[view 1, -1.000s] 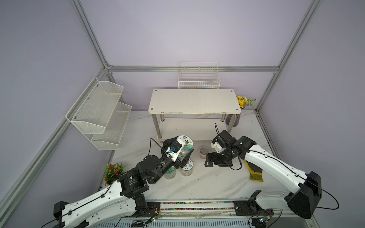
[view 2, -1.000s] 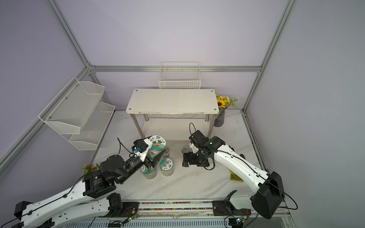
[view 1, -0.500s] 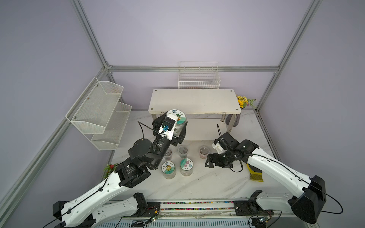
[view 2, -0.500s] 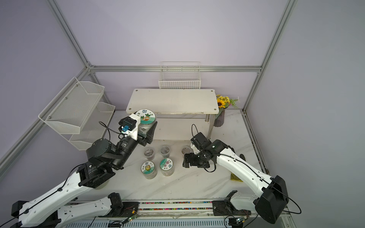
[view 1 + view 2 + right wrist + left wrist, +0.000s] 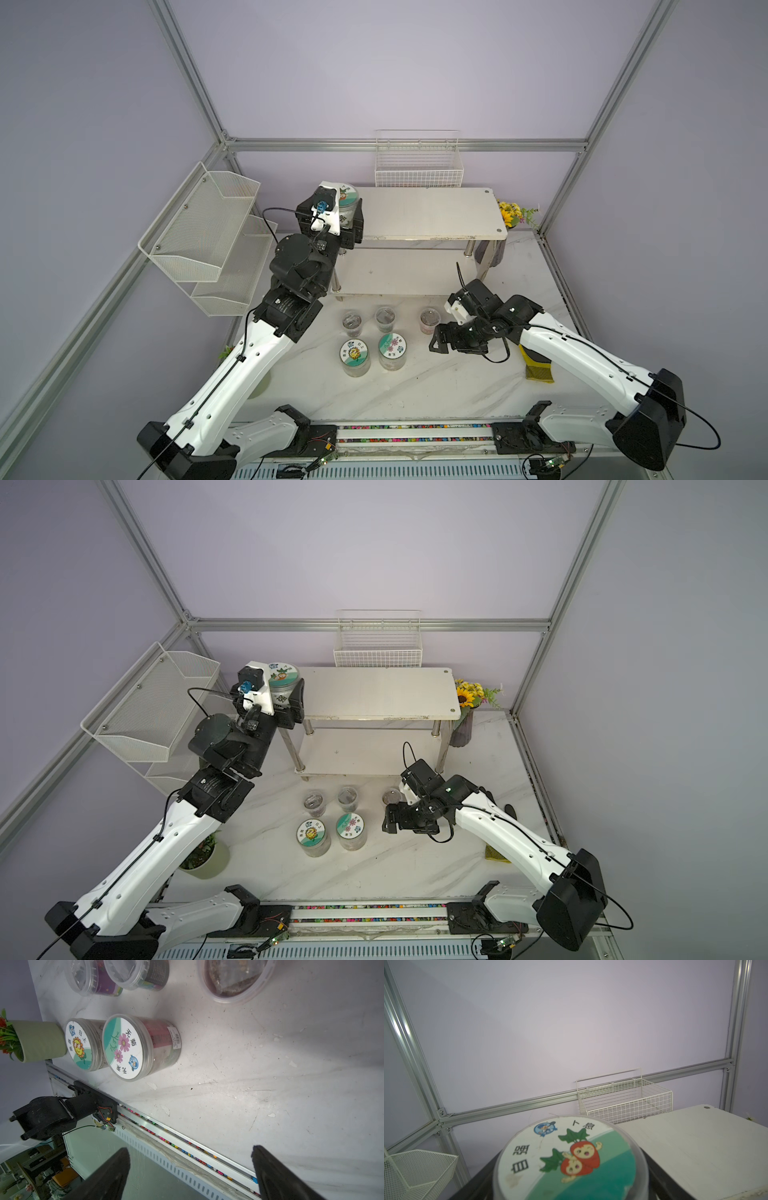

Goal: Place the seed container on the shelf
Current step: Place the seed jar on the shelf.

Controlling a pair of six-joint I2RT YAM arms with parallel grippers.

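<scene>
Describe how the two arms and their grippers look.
The left arm and right arm have white links, black joints and bases, and thin black cables alongside. Each wrist carries a white bracket; the left's holds a blue connector. The left gripper and right gripper are black.

Holds the seed container (image 5: 348, 195) in the left gripper (image 5: 345, 212), jaws closed on its sides, at the left end of the top board of the shelf (image 5: 428, 212). Hangs the right gripper (image 5: 434, 341), jaws apart, low over the tabletop (image 5: 415, 386), just beside a lidless cup (image 5: 430, 319), with two lidded jars (image 5: 354, 353) nearby
</scene>
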